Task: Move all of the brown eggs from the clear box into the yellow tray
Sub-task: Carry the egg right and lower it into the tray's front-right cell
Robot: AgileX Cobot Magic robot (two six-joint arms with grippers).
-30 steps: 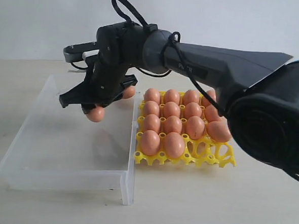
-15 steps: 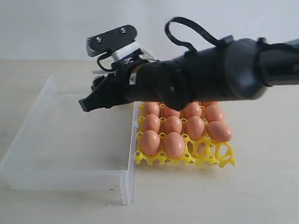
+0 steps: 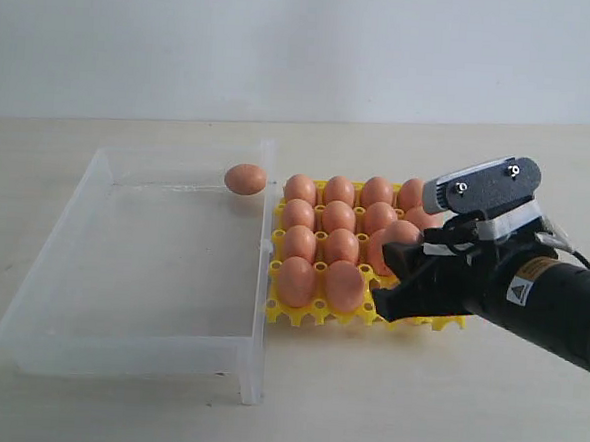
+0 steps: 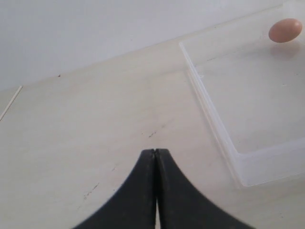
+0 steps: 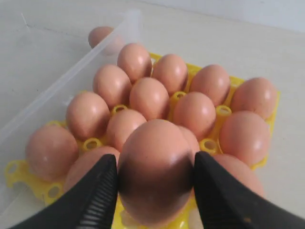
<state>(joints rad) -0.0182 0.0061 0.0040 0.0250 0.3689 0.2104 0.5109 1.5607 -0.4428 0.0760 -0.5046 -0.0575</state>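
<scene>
Placing; right gripper (image 5: pixel 156 191) clamps brown egg (image 5: pixel 155 157) over yellow tray's (image 3: pixel 289 311) near right; next, seat it gently; last egg (image 3: pixel 244 179) waits in clear box (image 3: pixel 86 193); left gripper (image 4: pixel 155 157) pinched closed, empty.

Pale table (image 3: pixel 113 410) — clear box (image 3: pixel 116 355) on left, yellow tray (image 3: pixel 302 311) just beside on right.

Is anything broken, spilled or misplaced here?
Nothing looks broken or spilled. One brown oval egg lies in the clear plastic box's far corner; the right claw holds a second egg above the yellow egg tray.
</scene>
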